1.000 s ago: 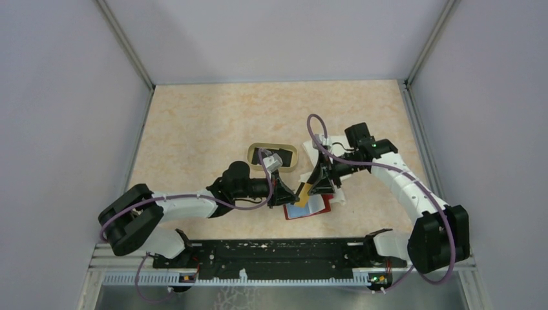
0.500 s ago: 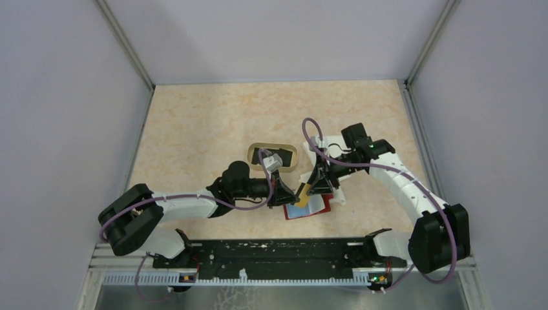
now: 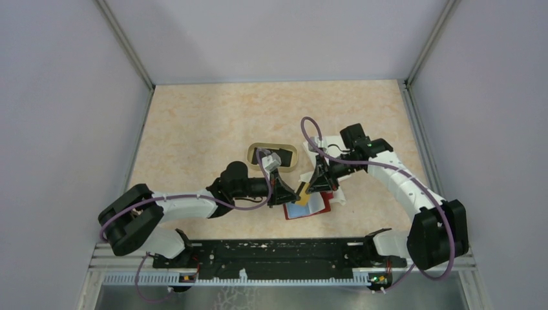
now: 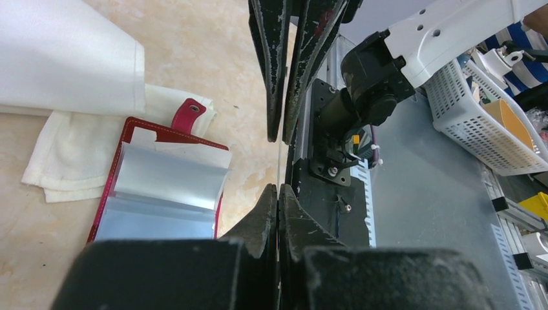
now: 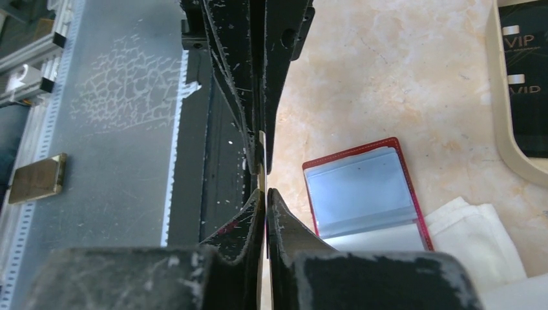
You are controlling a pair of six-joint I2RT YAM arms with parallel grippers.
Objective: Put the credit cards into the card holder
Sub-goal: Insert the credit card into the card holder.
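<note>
A yellow card point(image 3: 301, 192) is held between the two grippers, which meet tip to tip above the counter point(image 3: 207, 129). The left gripper point(image 3: 289, 192) is pinched shut on one edge of this card. In the left wrist view the card is seen only edge-on, as a thin line running from between the near fingers point(image 4: 262, 213) to those of the opposite arm. The right gripper point(image 3: 313, 187) is likewise closed down to a slit on the card's other edge. In the right wrist view a pale strip of the card shows in the small space between the two sets of fingers. The card holder point(image 3: 311, 208) lies open and flat on the counter just below the two grippers, slightly to their near side. Its red border and clear inner sleeves are turned upward, and in both wrist views it is set apart from the held card. A white cloth point(image 3: 338, 196) is spread partly under the holder, on the right gripper's side. Beyond the left gripper a tan tray point(image 3: 253, 154) rests on the counter, and black cards point(image 5: 530, 84) marked VIP are seen lying in it.
</note>
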